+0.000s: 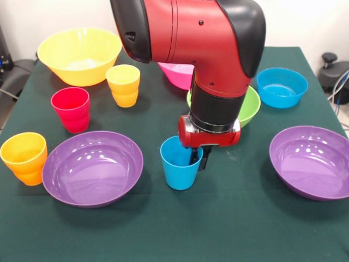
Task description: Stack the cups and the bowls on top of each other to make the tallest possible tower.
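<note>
Front view: arm w/ tool (197,158) is seen lowered over the blue cup (180,170), one finger inside the cup, the other outside its wall, so the rim is straddled. Whether the wall is pinched or the fingers are slack can't be told from this angle.

Nothing is stacked yet; every piece sits singly on the tabletop (229,229). Lime green bowl (252,106) is just behind the tool, pink bowl (175,73) farther behind, mostly hidden by the arm. Small blue bowl (282,86) lies behind and to one side, w/ a purple bowl (311,161) beside the tool on that same side. On the other side are found the second purple bowl (92,166), orange cup (24,158), red cup (71,109), yellow cup (124,84) and big yellow bowl (80,54).

Step in hand is judged to be pickup of the blue cup as first piece. Next move calls for a straight lift clear of the nearby bowls.
</note>
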